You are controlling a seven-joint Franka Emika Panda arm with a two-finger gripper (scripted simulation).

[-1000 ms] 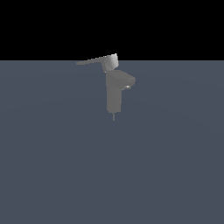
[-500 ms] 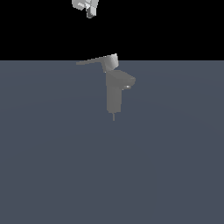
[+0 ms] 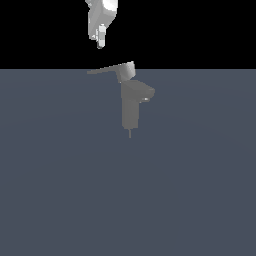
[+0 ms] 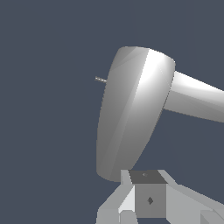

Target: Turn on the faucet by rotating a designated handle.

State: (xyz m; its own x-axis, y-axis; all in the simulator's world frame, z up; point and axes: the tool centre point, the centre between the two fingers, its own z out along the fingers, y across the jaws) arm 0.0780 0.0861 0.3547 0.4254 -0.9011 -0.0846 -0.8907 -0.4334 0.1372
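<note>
The faucet (image 3: 131, 106) is located in the upper centre of the exterior view, standing upright on the flat dark surface (image 3: 60, 190). It is made up of a blocky column, a short spout (image 3: 146, 93) angled toward 4 o'clock from the column top, and a handle (image 3: 111, 70) on top. The handle is a thin flat blade joined to a short round hub; the blade is directed toward 9 o'clock from the hub, roughly level with a slight upward tilt at the hub end.

The claw (image 3: 101, 37) is positioned above the blade, at about 11 o'clock from the hub, and is well clear of it. No contact is made. The fingers are seen edge-on in the exterior view and only partly in the wrist view (image 4: 144, 199), so whether the claw is open or closed cannot be told. Nothing is held.

Handling is judged as follows:
- The faucet is presumed rigid and fixed at its base; it is not expected to shift under load
- The blade is presumed stiff and smooth, so slipping is likely if it is pinched on its flat faces
- Contact is best made near the blade tip, far from the hub, where the greatest leverage is gained
- A sideways push against the blade edge is judged sufficient to rotate it about the hub
</note>
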